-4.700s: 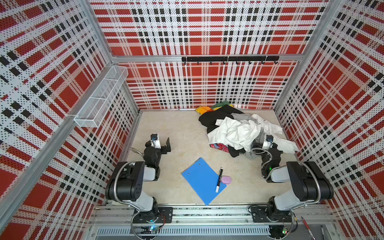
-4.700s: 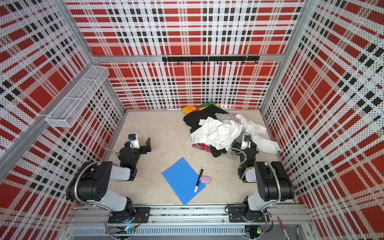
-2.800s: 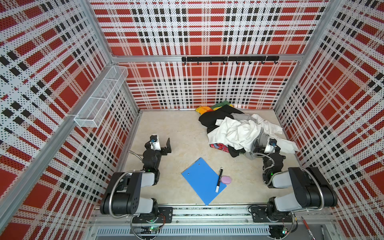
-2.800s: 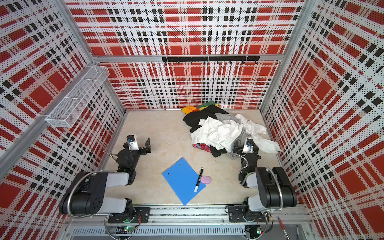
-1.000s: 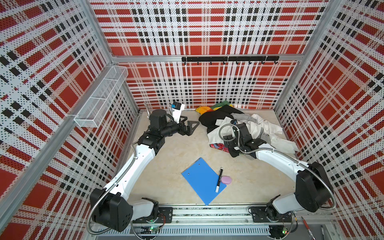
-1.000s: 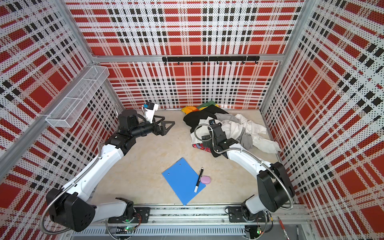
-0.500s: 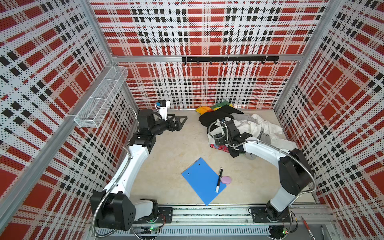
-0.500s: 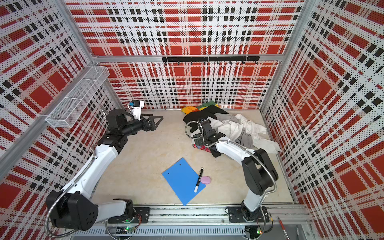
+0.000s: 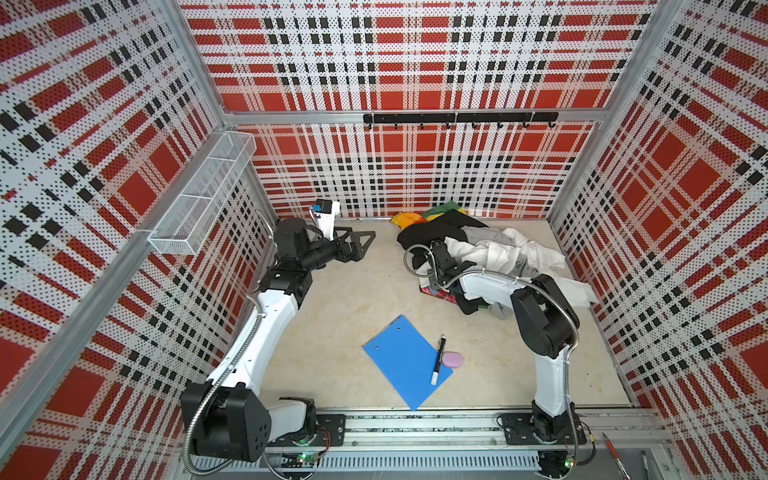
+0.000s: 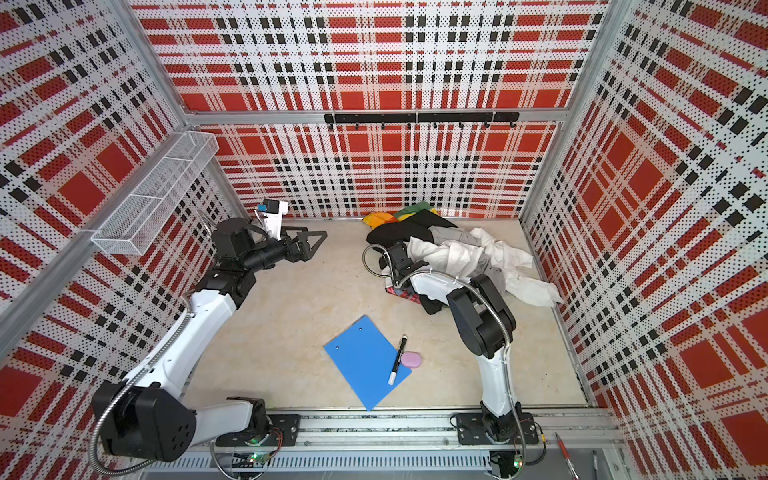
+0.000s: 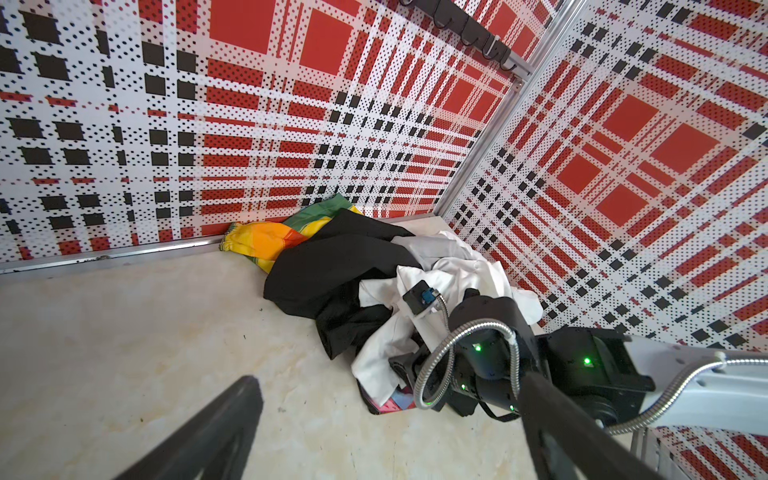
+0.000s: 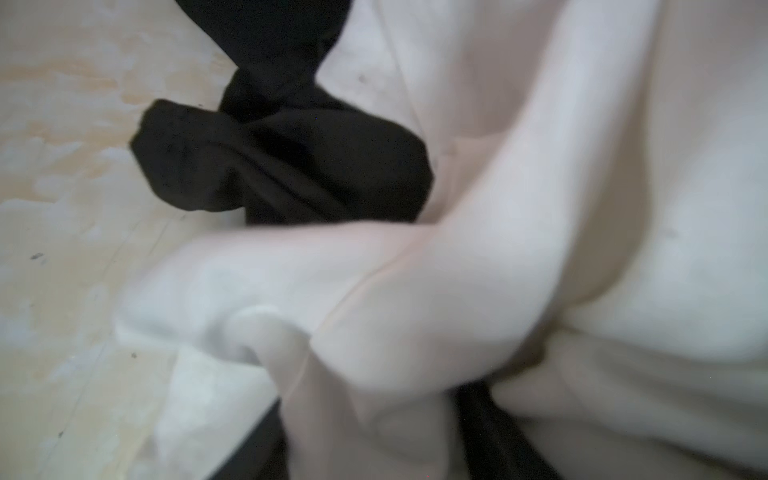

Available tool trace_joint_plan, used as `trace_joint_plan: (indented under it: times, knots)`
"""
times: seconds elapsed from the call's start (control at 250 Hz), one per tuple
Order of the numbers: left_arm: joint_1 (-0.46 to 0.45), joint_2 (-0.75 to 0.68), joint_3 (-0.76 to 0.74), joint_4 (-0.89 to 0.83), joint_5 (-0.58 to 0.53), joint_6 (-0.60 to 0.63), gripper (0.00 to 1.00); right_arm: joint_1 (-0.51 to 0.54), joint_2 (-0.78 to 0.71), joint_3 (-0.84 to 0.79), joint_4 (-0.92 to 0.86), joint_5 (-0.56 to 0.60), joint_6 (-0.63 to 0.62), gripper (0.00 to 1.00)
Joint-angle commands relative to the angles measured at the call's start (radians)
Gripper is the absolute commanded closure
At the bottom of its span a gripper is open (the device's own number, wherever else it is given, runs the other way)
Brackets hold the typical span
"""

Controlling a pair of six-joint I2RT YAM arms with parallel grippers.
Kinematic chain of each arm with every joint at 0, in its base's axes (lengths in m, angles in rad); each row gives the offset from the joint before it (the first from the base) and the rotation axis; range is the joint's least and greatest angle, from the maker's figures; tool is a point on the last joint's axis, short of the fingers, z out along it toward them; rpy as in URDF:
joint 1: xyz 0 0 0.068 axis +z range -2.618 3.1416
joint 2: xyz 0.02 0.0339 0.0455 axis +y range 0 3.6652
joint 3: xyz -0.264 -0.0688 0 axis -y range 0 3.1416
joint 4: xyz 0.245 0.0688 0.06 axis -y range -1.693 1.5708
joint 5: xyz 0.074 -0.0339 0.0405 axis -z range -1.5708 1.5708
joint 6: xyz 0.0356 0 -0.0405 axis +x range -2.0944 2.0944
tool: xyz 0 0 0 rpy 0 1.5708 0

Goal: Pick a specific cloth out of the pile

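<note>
The cloth (image 9: 428, 235) is lying spread over the far left part of the pile (image 9: 505, 255) in both top views. Its back edge is touching the rainbow piece (image 9: 409, 218) and its near side is tucking under the white fabric (image 9: 469, 249). The right gripper (image 9: 432, 282) is pressing down into the pile's left edge, just on the near side of the cloth. White folds are covering its jaws, so I cannot tell whether they are clenched or released. The right wrist view is showing a black fold (image 12: 282, 166) lying against white fabric on the worktop (image 12: 62, 208); which black piece it belongs to is unclear. The left gripper (image 9: 361, 245) is hovering well apart from the pile, on its left, with its jaws released wide, holding nothing and pointing toward the cloth.
</note>
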Motion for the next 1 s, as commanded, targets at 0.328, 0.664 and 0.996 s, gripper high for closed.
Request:
trace_joint_plan:
  times: [0.328,0.664,0.996]
  knots:
    - [-0.003,-0.04,-0.045,0.111,0.064,-0.045,0.01,-0.021,-0.199,0.036,-0.003,0.059,-0.026,0.97]
    - [-0.011,-0.04,-0.049,0.115,0.061,-0.039,0.01,-0.138,-0.345,0.182,-0.06,-0.151,-0.085,0.97]
    - [-0.05,-0.026,-0.047,0.103,0.057,-0.023,0.01,-0.291,-0.38,0.358,-0.141,-0.17,-0.062,0.97]
